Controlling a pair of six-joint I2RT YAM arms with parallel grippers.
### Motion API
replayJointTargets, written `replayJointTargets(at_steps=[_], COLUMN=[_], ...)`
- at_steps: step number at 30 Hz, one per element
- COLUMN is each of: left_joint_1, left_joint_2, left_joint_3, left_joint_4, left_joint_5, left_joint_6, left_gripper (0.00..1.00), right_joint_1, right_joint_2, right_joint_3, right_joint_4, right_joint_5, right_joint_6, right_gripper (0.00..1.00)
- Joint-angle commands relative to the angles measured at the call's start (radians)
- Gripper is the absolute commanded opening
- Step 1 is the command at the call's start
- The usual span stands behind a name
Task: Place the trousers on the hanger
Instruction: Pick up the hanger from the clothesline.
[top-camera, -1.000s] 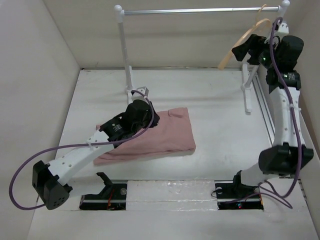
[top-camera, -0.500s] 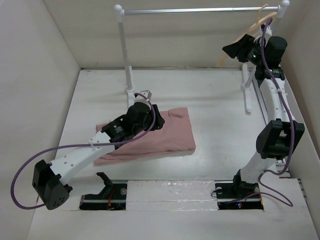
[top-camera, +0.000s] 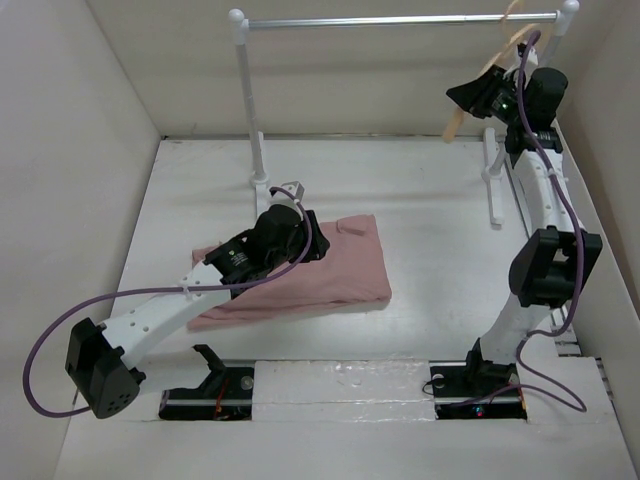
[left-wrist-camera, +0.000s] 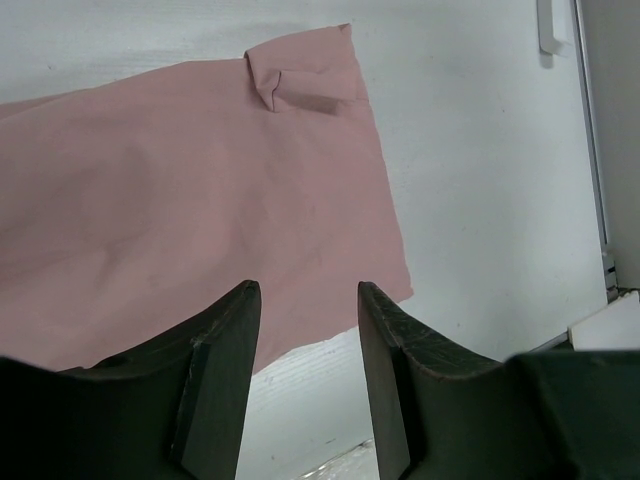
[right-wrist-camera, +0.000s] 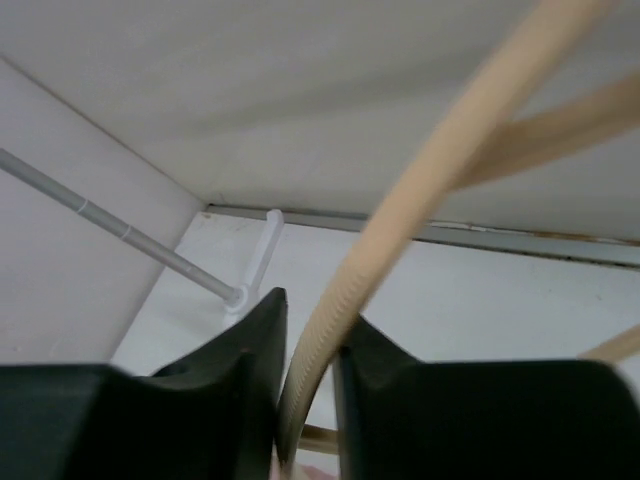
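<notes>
Left side first: the left pincer (left-wrist-camera: 307, 290) was clamped a second ago and has sprung apart, jaws now standing open with nothing between them, while its arm has barely budged. Directly beneath it, spreading ahead and out to its left, lie the dusty-pink soft fabric trousers (top-camera: 340, 270), folded flat on the white table (top-camera: 440, 260) and in the same spot as before. A little turned-over corner sits just beyond the fingertips.

That cloth looks light and limp. It should sag and slither the moment it is lifted, so my call is a pinch through the stacked layers at a folded edge rather than one loose ply.

Across to the right, and here's the big change: the right arm has shifted sideways and dipped a little, and the right pincer (right-wrist-camera: 310, 340) has gone from wide open to closing on the thin curved light-tan wooden hanger (right-wrist-camera: 450, 150). The hanger's arm runs between the jaws and sweeps up ahead of them, its hook over the silver-and-white metal clothes rail (top-camera: 400, 20) above. It was swung out sideways earlier and now hangs steeper. Stiff, light, smooth wood: easy to hold, but likely to swing and let fabric slide off.
</notes>
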Motion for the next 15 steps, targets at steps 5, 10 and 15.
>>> replayJointTargets(at_steps=[5,10,15], left_joint_1=[-0.001,-0.001,-0.001], left_joint_2=[-0.016,0.033,0.119], left_joint_3=[0.035,0.165,0.381], left_joint_4=[0.024,0.015,0.014], left_joint_5=[0.009,0.034,0.084], left_joint_6=[-0.009,0.027,0.079], left_gripper=[0.46,0.54,0.57], right_joint_1=[0.004,-0.005,-0.005], right_joint_2=[-0.069,-0.133,-0.257], right_joint_3=[0.010,-0.012,-0.181], right_joint_4=[0.113,0.099,0.110], right_joint_5=[-0.041,-0.083,-0.158], right_joint_6=[0.010,-0.014,-0.033], right_gripper=[0.03,0.00,0.00])
